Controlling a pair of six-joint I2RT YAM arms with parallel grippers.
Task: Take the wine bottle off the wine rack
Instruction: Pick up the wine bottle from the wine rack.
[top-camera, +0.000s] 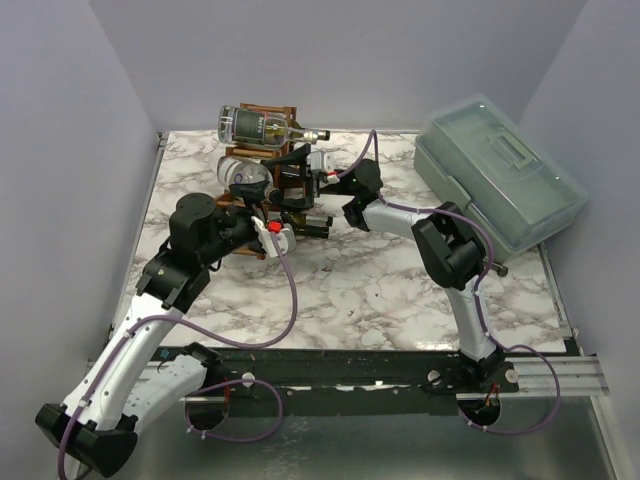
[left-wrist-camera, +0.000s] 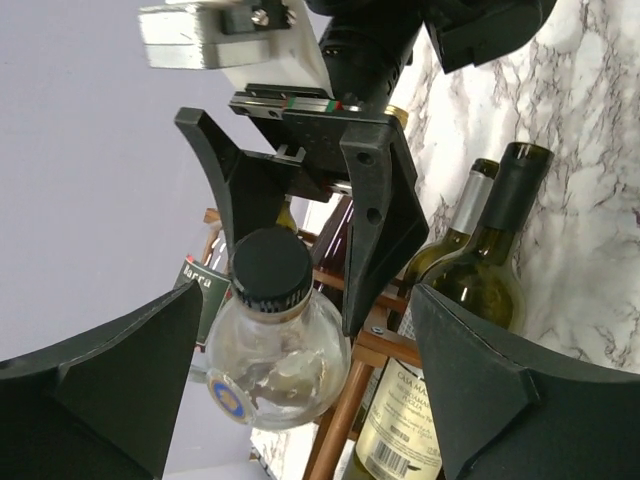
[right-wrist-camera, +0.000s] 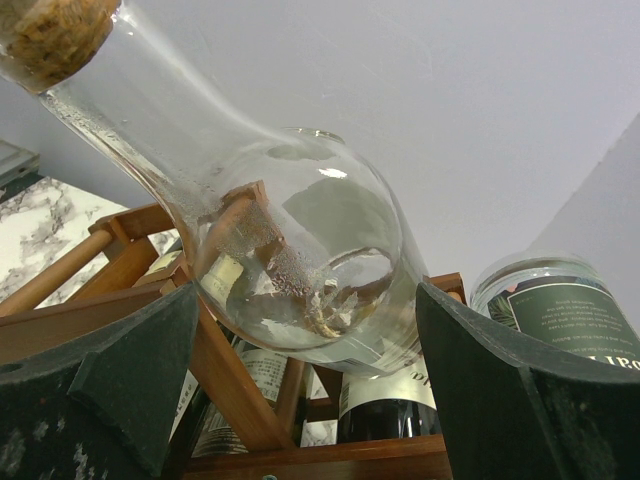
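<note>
From above the wine rack (top-camera: 280, 108) is nearly swallowed: the left claw (top-camera: 305, 226) and right claw (top-camera: 297, 185) crowd in front of it, only scraps of reddish bar show, and where their tips sit inside it is too small and tangled to read. On the left wrist view the two green bottles (left-wrist-camera: 480, 290) run off the bottom edge, labels clipped, and a dark label (left-wrist-camera: 205, 288) peeks out half-covered behind the black-capped flask (left-wrist-camera: 268, 350). Over on the right wrist view the cork (right-wrist-camera: 45, 35) is sliced by the top corner, and the dark-labelled bottle (right-wrist-camera: 555, 305) slips behind a finger (right-wrist-camera: 540, 400) and off the right edge!
</note>
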